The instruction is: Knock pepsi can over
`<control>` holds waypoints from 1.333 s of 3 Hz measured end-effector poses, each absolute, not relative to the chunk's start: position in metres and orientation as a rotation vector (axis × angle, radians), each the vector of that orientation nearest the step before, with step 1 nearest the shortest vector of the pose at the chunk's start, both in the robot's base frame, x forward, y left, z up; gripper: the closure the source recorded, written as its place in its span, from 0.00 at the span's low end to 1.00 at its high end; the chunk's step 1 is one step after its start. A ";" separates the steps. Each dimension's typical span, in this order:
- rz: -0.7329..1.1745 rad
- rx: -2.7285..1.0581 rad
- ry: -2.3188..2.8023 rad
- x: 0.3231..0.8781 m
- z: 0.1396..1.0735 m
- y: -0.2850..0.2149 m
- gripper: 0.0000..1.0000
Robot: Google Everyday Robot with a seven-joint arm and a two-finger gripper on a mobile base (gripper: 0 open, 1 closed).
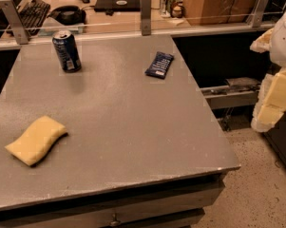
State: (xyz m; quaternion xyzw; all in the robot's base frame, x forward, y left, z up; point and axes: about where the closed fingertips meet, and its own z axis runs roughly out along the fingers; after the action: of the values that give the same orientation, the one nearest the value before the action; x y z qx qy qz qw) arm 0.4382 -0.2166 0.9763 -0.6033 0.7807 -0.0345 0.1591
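Observation:
The pepsi can, dark blue with a silver top, stands upright on the grey table near its far left corner. My gripper is at the right edge of the view, off the table's right side and well away from the can. Only its pale, yellowish parts show there.
A yellow sponge lies at the table's front left. A flat dark blue snack wrapper lies at the far right of the table. A glass rail with metal posts runs along the far edge. Behind it a desk holds a keyboard and silver-green cans.

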 end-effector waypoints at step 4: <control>0.248 -1.666 1.880 0.566 0.966 -0.068 0.00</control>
State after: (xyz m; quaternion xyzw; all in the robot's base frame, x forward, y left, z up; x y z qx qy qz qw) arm 0.5657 -0.0681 0.9657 -0.6287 0.7097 0.0936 0.3038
